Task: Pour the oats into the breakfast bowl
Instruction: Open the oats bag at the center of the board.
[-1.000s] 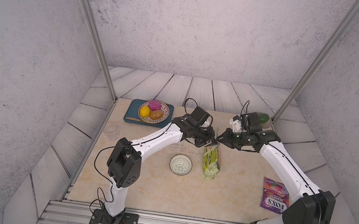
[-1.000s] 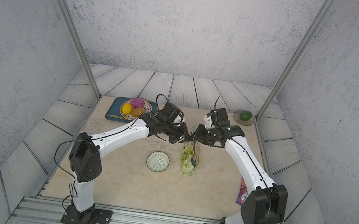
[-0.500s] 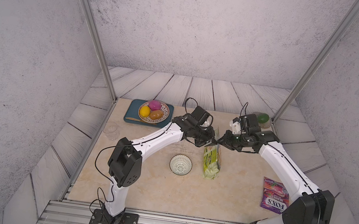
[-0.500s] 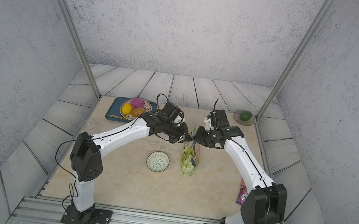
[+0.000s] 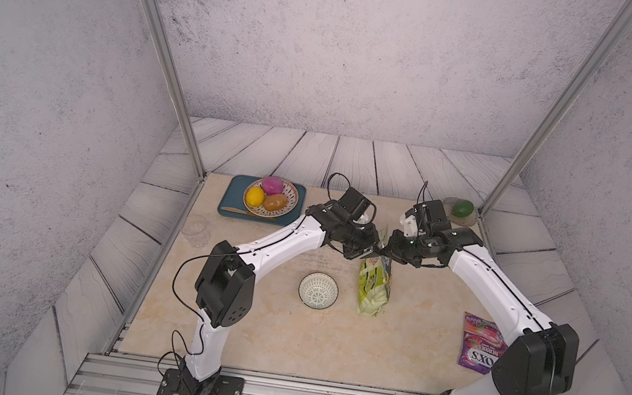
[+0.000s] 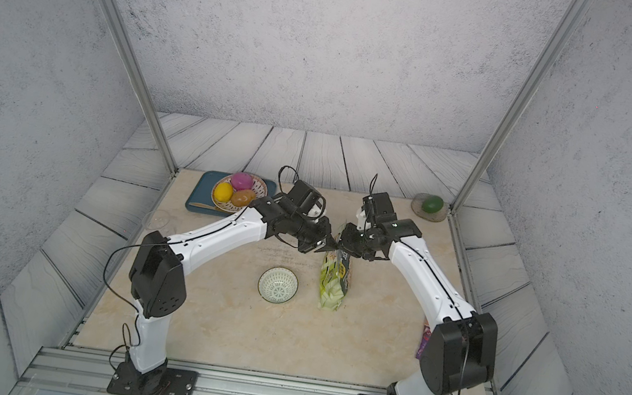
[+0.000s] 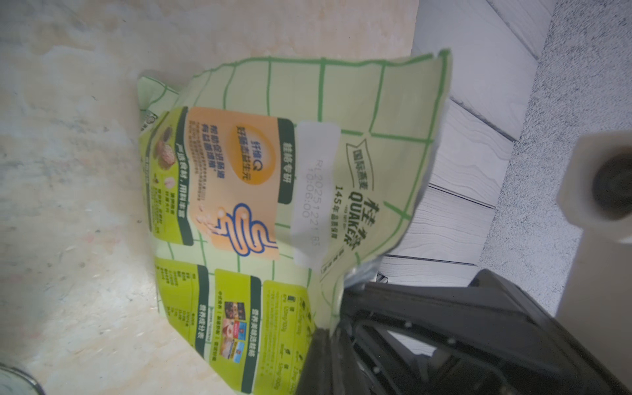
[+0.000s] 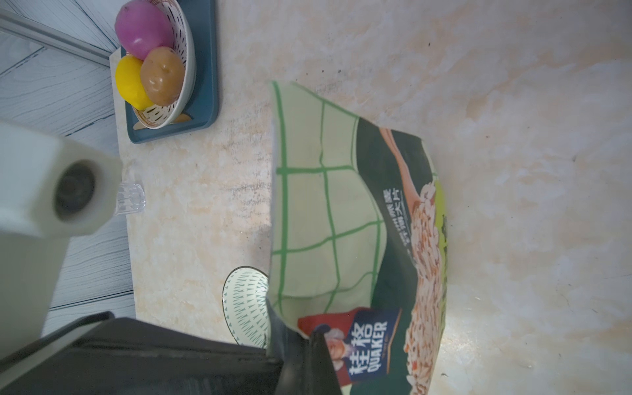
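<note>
Right gripper (image 5: 387,252) has closed its jaws since the earlier frame and now pinches the top edge of the pouch (image 5: 373,284). Left gripper (image 5: 369,253) is unchanged, clamped narrow on the same edge from the opposite side. Both wrist views show dark fingers (image 8: 309,355) biting the film. Pouch and bowl (image 5: 318,290) have not shifted.

Meaning for the task: both arms now hold the pouch, so the step in hand is probably parting or tearing its mouth. Pouring has not begun, and the bowl is empty in both top views. The oats are hidden inside the pouch, and whether the mouth is already unsealed cannot be told.

Position: the pouch stands upright on the table (image 5: 270,335), just beside the bowl on the right arm's side, not touching it.

Materials and shapes: the pouch is thin, glossy, creased film, pale green with a darker green grid, an orange panel on one face (image 7: 236,178) and a dark panel picturing flakes on the other (image 8: 393,239). It is flat at the top and fuller toward its base, and likely to buckle under pull. The bowl is small, round and rigid, white inside with dark radiating dashes.
</note>
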